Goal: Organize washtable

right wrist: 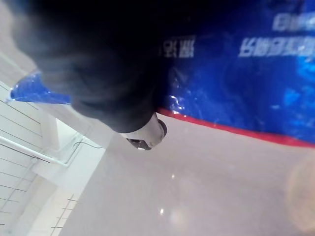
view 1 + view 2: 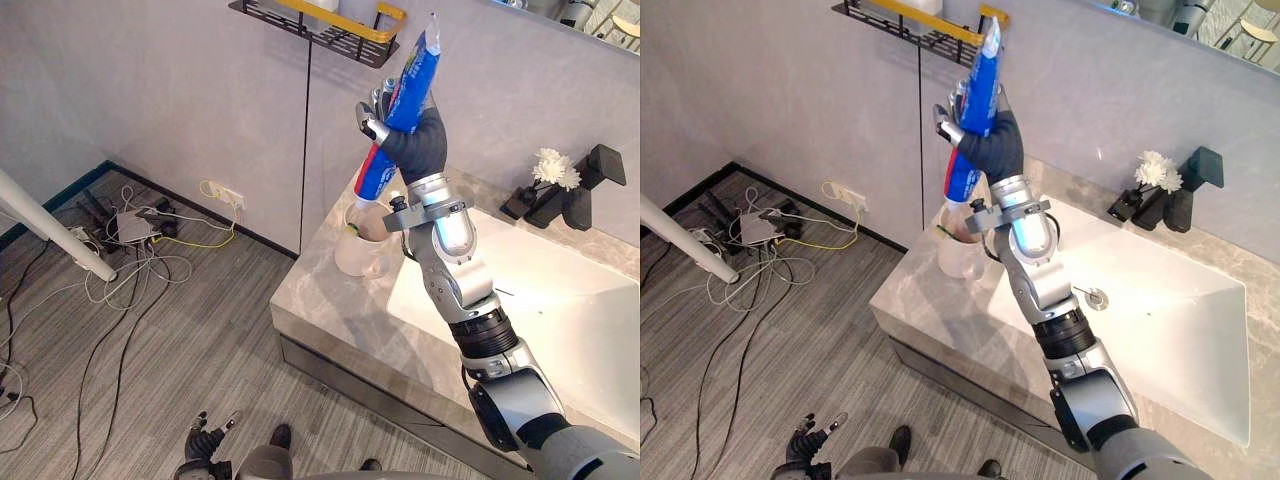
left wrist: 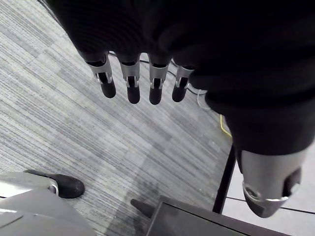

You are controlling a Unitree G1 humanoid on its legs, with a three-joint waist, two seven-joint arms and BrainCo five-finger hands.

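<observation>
My right hand (image 2: 415,145) is raised above the washtable's left corner, shut on a blue toothpaste tube (image 2: 410,85) with a red band. The tube stands nearly upright, cap end down, just over a translucent cup (image 2: 362,250) on the grey stone counter (image 2: 320,300). Something small lies inside the cup. In the right wrist view the blue tube (image 1: 236,73) runs across my palm with the thumb (image 1: 142,135) curled by it. My left hand (image 2: 205,440) hangs low beside me over the floor, its fingers (image 3: 130,78) straight and holding nothing.
A white sink basin (image 2: 560,310) takes up the counter's right part. A black faucet (image 2: 590,180) and a small white flower (image 2: 555,168) stand at the back. A black wire shelf (image 2: 330,30) hangs on the wall above. Cables (image 2: 130,230) lie on the floor at left.
</observation>
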